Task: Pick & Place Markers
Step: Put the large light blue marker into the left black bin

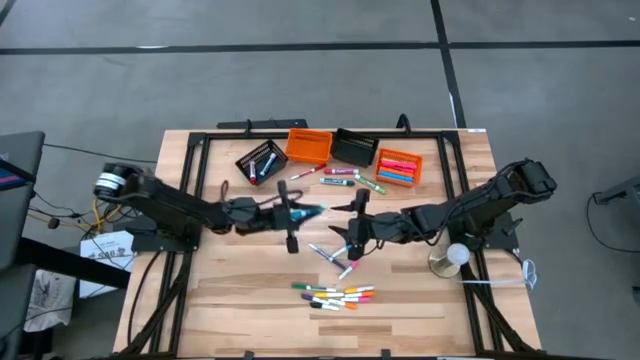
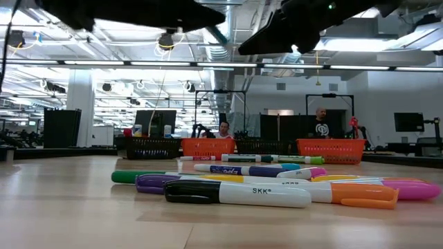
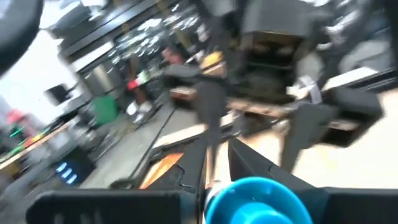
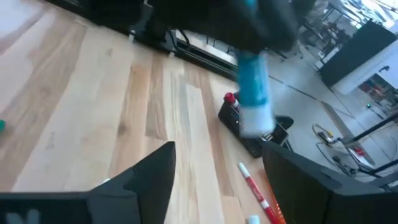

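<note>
Blue marker (image 1: 306, 212) sits mid-table, clamped in the left gripper (image 1: 296, 212); right gripper (image 1: 352, 228) fingers spread, just beside; keep the left grip firm, back right arm off before carrying.

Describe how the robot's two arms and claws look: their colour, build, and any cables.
Both arms are dark, jointed and slender. The left arm has a silver-ringed elbow with yellow cables beside it. The right arm has a rounded dark elbow. Each claw, left claw and right claw, has two flat black fingers.
</note>
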You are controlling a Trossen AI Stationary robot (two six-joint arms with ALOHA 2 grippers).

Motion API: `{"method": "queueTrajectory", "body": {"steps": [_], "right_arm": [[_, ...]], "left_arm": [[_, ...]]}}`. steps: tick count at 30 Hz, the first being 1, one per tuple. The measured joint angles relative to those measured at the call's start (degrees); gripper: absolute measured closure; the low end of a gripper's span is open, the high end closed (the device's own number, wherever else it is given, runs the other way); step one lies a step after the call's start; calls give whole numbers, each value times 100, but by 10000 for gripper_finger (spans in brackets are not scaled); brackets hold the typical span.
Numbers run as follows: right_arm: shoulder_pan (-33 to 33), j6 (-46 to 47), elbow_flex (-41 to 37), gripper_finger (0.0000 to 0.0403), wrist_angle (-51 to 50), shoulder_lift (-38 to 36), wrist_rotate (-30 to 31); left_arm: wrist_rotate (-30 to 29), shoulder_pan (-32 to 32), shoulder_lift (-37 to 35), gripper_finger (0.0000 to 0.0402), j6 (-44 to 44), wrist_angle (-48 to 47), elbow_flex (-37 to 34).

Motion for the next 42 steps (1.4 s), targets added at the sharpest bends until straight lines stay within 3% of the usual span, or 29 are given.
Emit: {"method": "queueTrajectory", "body": {"steps": [8,12,18,22,26,34,42], "right_arm": [[-266,117,-5,154,-419,-4,-1],[-548,427,-7,154,-659,-4,-123],[-1046,811,-7,154,-880,20,-870],[-1280,859,-7,154,-988,22,-1302],[-1415,863,-7,154,-1032,36,-1448],[-1436,876,-9,154,-1095,42,-1462],[-1438,918,-9,154,-1119,42,-1460]], "left_arm": [[-1879,278,-1914,349,-743,-3148,6],[-2177,1024,-2569,349,-1541,-4611,4],[-1266,2854,-2538,349,-2409,-5615,0],[-209,4011,-1953,349,-2438,-5622,41],[617,4731,-1160,349,-2388,-5617,209],[823,4879,-121,325,-2317,-5619,514],[820,4779,-202,315,-2317,-5630,535]]}}
